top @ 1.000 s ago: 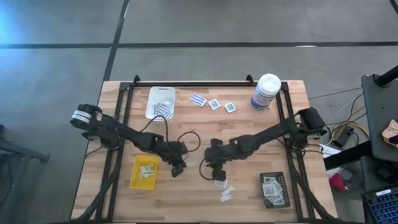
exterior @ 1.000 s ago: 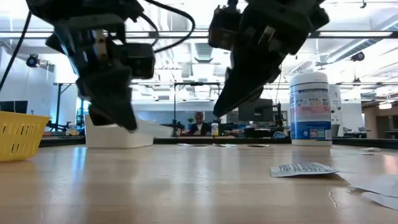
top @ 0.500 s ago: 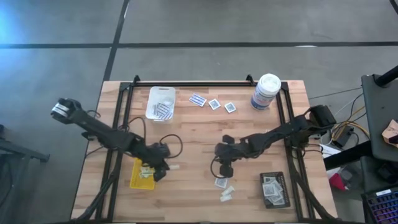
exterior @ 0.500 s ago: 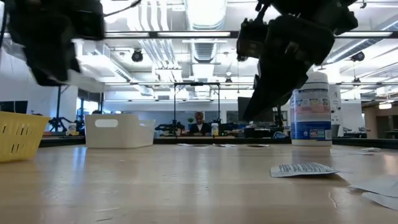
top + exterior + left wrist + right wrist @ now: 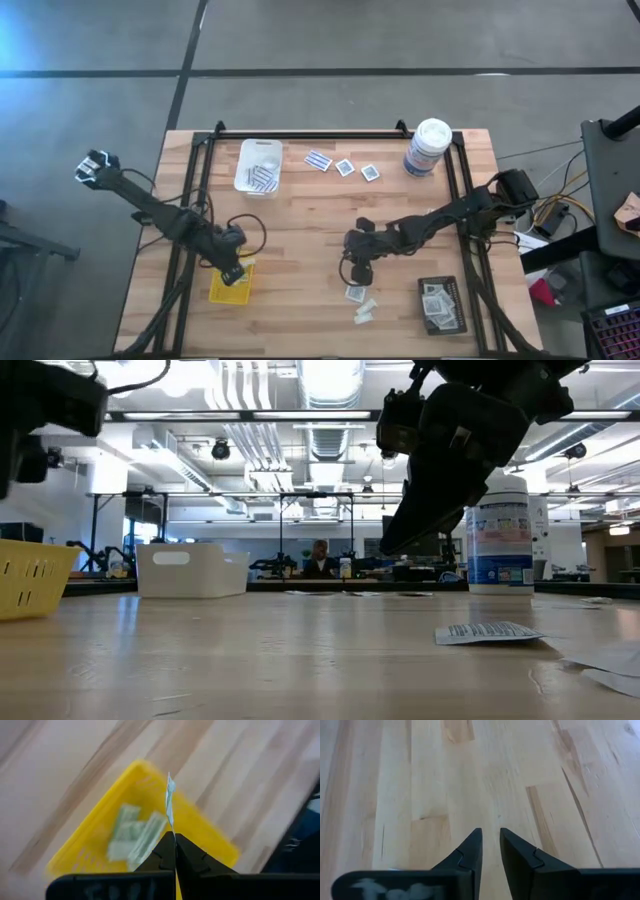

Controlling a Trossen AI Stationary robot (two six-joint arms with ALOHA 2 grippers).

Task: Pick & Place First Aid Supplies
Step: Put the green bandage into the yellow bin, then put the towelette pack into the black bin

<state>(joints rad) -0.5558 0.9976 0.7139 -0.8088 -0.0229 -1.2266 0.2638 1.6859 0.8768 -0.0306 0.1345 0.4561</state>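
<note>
1. Clearly, a thin pale packet (image 5: 170, 800) is pinched edge-up in the closed left gripper (image 5: 174, 836), held over the yellow tray (image 5: 210, 837) where similar strips (image 5: 135, 837) lie, presumably for release.
2. The right gripper (image 5: 490, 837) is held over bare wood with its jaws slightly apart and nothing between them.
3. Loose packets (image 5: 358, 303) are left just beside it, near the black tray (image 5: 441, 305).

Yellow tray (image 5: 231, 283), black tray (image 5: 441, 305) — white canister (image 5: 427, 147) (blue label).
</note>
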